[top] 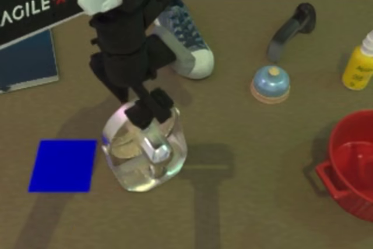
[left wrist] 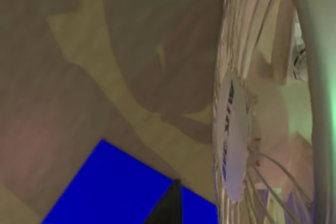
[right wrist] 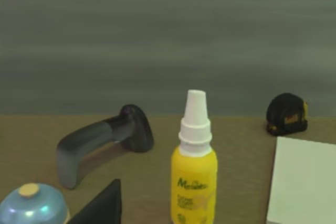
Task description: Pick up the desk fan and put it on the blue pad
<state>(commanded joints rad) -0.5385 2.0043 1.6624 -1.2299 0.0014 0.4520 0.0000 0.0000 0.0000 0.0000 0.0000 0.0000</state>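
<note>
The blue pad (top: 63, 165) lies flat toward the table's left edge, and that is where my move has to end. The desk fan (top: 145, 155) sits just to its right, close beside the pad's right edge but not on it as far as I can tell from above. In the left wrist view the blue pad (left wrist: 126, 190) shows below and beside the desk fan (left wrist: 262, 124), whose wire grille and disc face fill one side of the picture.

So the carry runs toward the table's left edge, and it is a short one. My left arm is clearly the nearer. It reaches down from the table's far edge, bent over the fan, with the left gripper (top: 150, 118) planted on the fan's far upper rim. Its fingers look closed on that rim, which I judge to be a hold on the fan. Whether the fan is lifted or resting on the table, I cannot tell.

Farther right stand a sneaker (top: 185, 39), a blue-domed bell (top: 270, 83), a barcode scanner (top: 291, 30), a yellow bottle (top: 358, 65) and a red pot (top: 352, 164), all well apart from the path.

My right arm is parked off the table's right side. Only a dark tip of the right gripper (right wrist: 102, 205) shows, so I cannot tell its state.
</note>
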